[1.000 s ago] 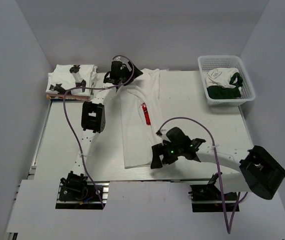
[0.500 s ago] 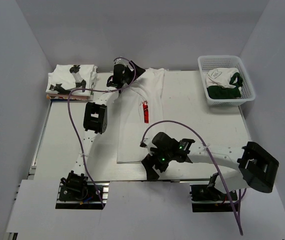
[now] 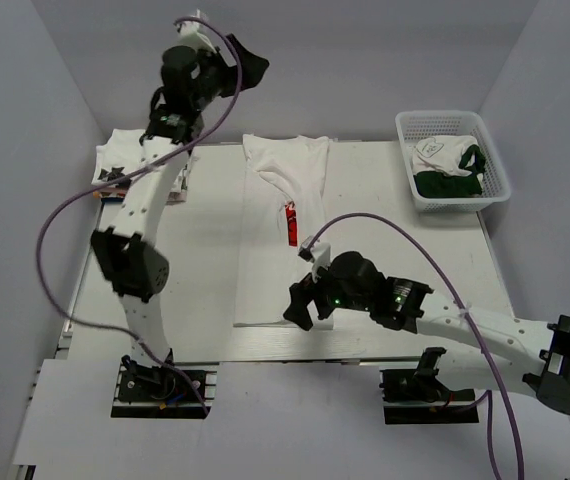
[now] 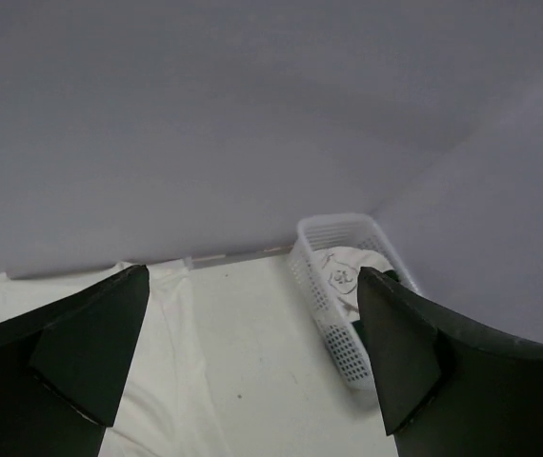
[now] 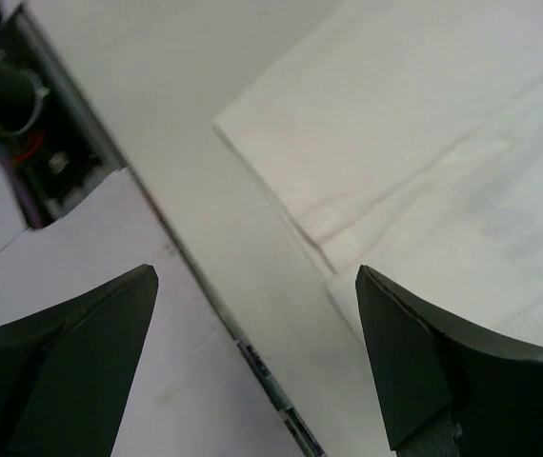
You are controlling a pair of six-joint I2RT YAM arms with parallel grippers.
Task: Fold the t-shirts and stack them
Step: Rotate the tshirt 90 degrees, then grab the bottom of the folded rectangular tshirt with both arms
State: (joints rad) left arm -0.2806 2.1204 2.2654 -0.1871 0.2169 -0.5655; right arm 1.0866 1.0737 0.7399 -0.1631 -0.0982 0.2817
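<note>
Beneath the right gripper — t-shirt, near hem.

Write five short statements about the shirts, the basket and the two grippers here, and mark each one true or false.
1. The left gripper hangs high above the table, open and empty. True.
2. The right gripper is shut on a sleeve. False: it is open and holds nothing, low by the near edge of the t-shirt with the red print.
3. That shirt lies inside the basket. False: it lies on the middle of the table, and the basket holds white and dark green cloth.
4. A stack of folded shirts sits at the far left corner. True.
5. The basket stands at the near left. False: it stands at the far right.
</note>
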